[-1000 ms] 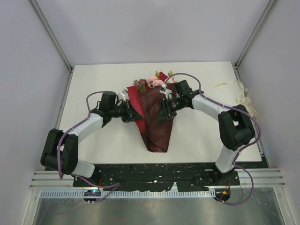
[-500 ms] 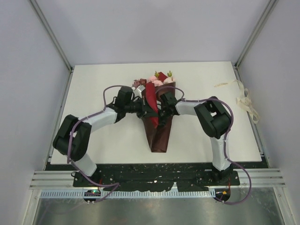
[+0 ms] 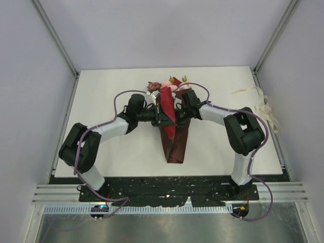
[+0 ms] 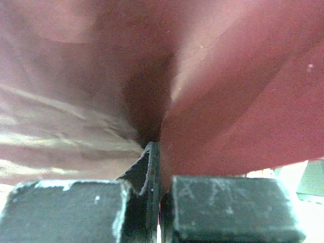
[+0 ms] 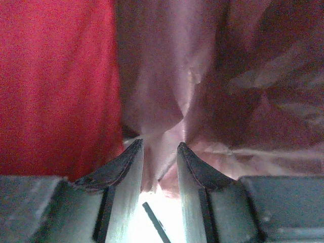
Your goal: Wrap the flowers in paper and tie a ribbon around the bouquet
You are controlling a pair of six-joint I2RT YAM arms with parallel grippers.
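Observation:
The bouquet lies mid-table as a narrow cone of dark maroon paper [image 3: 174,144], its tip toward me. The flowers [image 3: 163,86] poke out of the far wide end, pink blooms with green leaves. My left gripper [image 3: 162,119] is shut on the edge of a brighter red flap of paper [image 4: 228,101], which is folded over the cone; the jaws [image 4: 158,154] are pressed together on it. Against the cone's right side, my right gripper [image 3: 180,115] has its fingers a little apart with nothing pinched between them [image 5: 159,152]. The stems are hidden inside the paper.
The cream ribbon [image 3: 264,106] lies loosely curled at the table's right edge, well away from both grippers. White table [image 3: 111,147] stretches left and right of the cone. Grey walls with metal posts enclose the back and sides.
My left gripper has carried the red flap rightward over the flowers, narrowing the cone. The right gripper has stayed on the cone's right side, shifting slightly.

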